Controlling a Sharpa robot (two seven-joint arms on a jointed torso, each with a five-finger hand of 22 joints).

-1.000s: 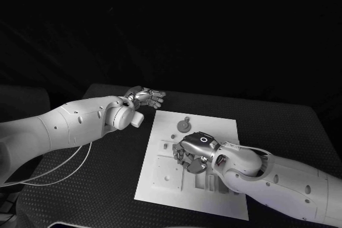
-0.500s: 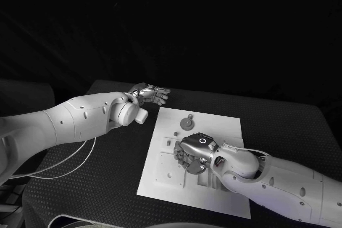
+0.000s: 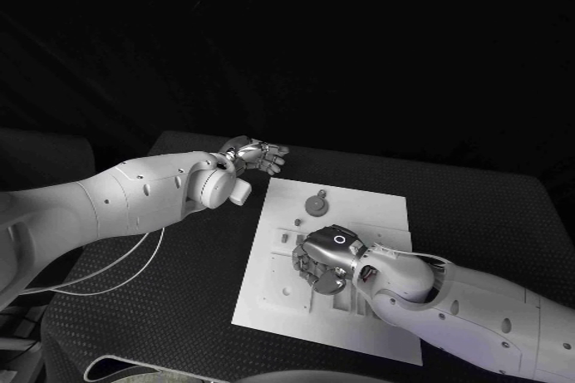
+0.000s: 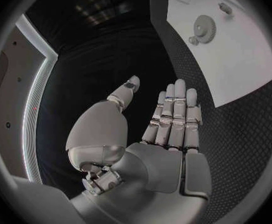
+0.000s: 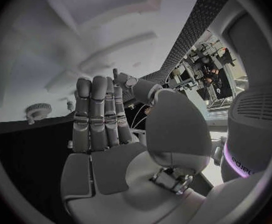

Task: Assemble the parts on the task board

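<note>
Change: since a second ago the right hand [image 3: 323, 258] has edged a little toward the near end of the task board [image 3: 273, 300], and the left arm has stayed still over the table [image 3: 156, 316]; the parts on the board lie as they did.
Task board: a white plate on the black table, its far corner just beside the left hand [image 3: 254, 159].
Board contents: a round toothed part [image 3: 315, 205] lies flat near the board's far end, a small peg [image 3: 321, 192] just beyond it; the left wrist view shows the same toothed part [image 4: 204, 26] with a small round piece [image 4: 194, 40] just beside it. Slots and low raised pieces sit around the board's middle, partly hidden under the right hand.
Right hand: over the middle of the board, palm down; in the right wrist view its fingers [image 5: 98, 114] lie straight and side by side, thumb tip against the index fingertip, a small thin part held between them.
Left hand: off the board, beside its far corner, above bare table; fingers [image 4: 173, 114] extended together, thumb spread, holding nothing.
</note>
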